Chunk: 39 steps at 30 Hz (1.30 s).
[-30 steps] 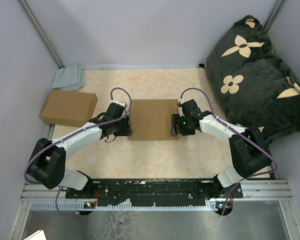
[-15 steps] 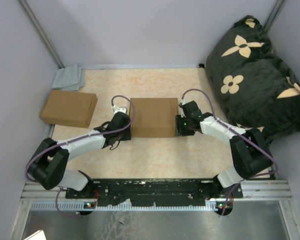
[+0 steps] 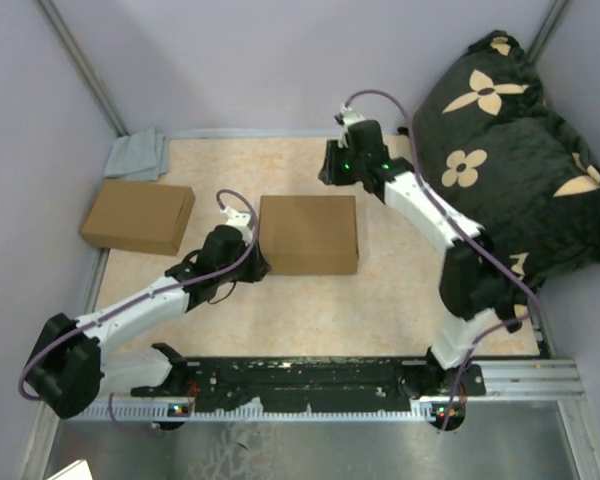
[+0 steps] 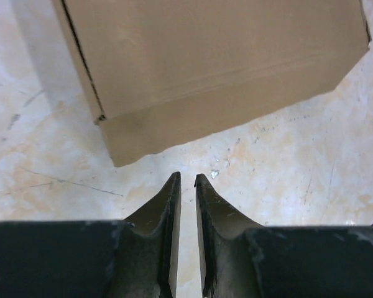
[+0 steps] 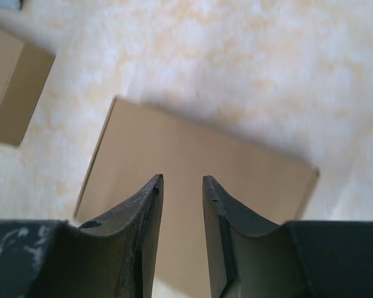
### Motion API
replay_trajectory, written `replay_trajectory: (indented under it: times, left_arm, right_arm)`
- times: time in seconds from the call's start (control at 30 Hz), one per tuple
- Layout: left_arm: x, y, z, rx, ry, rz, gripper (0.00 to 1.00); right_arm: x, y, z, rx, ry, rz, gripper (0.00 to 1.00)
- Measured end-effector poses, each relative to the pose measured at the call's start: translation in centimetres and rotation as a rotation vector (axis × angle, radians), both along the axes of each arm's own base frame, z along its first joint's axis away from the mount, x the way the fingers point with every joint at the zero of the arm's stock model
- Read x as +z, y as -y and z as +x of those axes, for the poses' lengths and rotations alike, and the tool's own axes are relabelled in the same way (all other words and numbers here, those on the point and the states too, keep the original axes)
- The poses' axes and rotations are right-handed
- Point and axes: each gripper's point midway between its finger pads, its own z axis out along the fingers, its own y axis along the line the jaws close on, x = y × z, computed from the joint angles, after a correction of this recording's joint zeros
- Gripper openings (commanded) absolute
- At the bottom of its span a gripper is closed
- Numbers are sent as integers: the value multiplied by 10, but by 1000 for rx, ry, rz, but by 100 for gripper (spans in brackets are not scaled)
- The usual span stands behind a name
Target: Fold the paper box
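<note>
The paper box (image 3: 308,233) lies shut and flat on the table's middle, a plain brown cardboard rectangle. My left gripper (image 3: 252,262) sits low at its near left corner, apart from it. In the left wrist view the box's corner (image 4: 205,68) is just ahead of the left gripper (image 4: 187,179), whose jaws stand a narrow gap apart over bare table. My right gripper (image 3: 330,166) hangs raised beyond the box's far right corner. In the right wrist view the right gripper (image 5: 183,180) is open and holds nothing, with the box (image 5: 248,180) below it.
A second, ready-made brown box (image 3: 137,216) lies at the left, also seen as the second box (image 5: 12,87) in the right wrist view. A grey cloth (image 3: 138,155) is in the far left corner. A black flowered cushion (image 3: 510,140) fills the right side.
My right gripper left the box's right side, rose and swung to the far side. My left gripper drew back toward the box's near left corner. Both jaws have narrowed.
</note>
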Motion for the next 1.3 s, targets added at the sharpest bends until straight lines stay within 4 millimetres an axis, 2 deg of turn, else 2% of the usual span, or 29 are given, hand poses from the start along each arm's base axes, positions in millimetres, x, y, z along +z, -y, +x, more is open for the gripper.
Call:
replay_trajectory:
  times: [0.03,0.1,0.13,0.2,0.33,0.4,0.47,0.53,0.57,0.63,0.73,0.87,0.93,1.0,1.1,1.17,1.3]
  left_arm:
    - [-4,4,-3,-23,-17,0,23]
    - [-15,7,-7,-51,-50,8,24]
    - [-21,9,-10,-62,-67,15,24]
    - [-33,8,-14,-77,-100,34,25]
    - [-54,4,-19,-77,-141,74,25]
    - [-63,0,-19,-65,-156,100,25]
    - [-70,-3,-15,-42,-155,123,25]
    - [-75,-6,-9,-12,-143,143,24]
    - [-77,-8,-5,9,-134,154,23]
    - [-83,-14,3,64,-120,181,23]
    - [-84,-18,13,130,-88,205,22]
    - [-83,-22,27,215,-36,228,24]
    - [-82,-25,28,252,-17,240,27]
    - [-81,-31,26,281,-10,243,31]
    - [-78,-40,7,276,-36,252,34]
    - [-70,-39,-2,259,-52,242,35]
    - [-47,-33,-14,216,-62,179,35]
  right_arm:
    - [0,-11,20,9,17,6,34]
    - [-13,-27,50,27,14,-4,35]
    - [-28,-36,67,38,2,-14,35]
    - [-59,-49,90,58,-33,-39,36]
    - [-119,-69,119,111,-123,-81,35]
    - [-144,-78,126,150,-159,-94,34]
    - [-168,-79,115,190,-223,-126,33]
    - [-170,-81,105,224,-229,-133,33]
    - [-171,-80,94,240,-242,-142,32]
    - [-175,-77,59,281,-286,-158,32]
    - [-167,-67,34,293,-256,-179,33]
    - [-147,-49,18,266,-186,-188,34]
    - [-144,-41,10,246,-182,-198,35]
    - [-149,-36,0,224,-207,-221,35]
    - [-152,-39,-11,190,-251,-219,34]
    - [-155,-37,-13,150,-273,-206,34]
    - [-162,-15,-27,72,-329,-184,34]
